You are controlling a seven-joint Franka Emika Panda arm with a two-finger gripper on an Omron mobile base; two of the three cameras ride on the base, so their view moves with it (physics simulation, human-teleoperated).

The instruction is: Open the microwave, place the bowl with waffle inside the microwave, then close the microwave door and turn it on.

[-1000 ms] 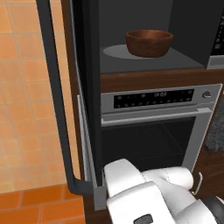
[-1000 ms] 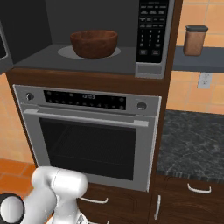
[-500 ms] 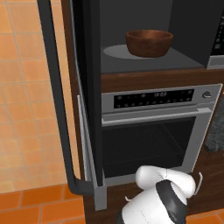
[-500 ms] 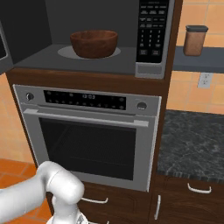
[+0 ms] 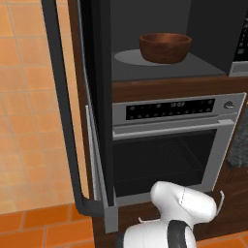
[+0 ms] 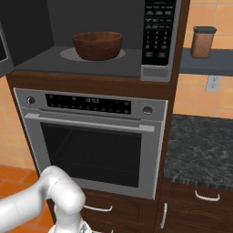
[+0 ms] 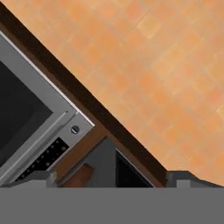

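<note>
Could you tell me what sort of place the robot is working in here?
A rendered home kitchen, it seems: a built-in microwave stands open with a wooden bowl on its turntable, above a silver wall oven, beside a dark stone counter and orange tiled walls.

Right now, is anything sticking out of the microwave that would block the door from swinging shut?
Nothing visible does. The bowl sits well inside the microwave cavity on the turntable, clear of the front edge, and the microwave door stands open at the left.
</note>
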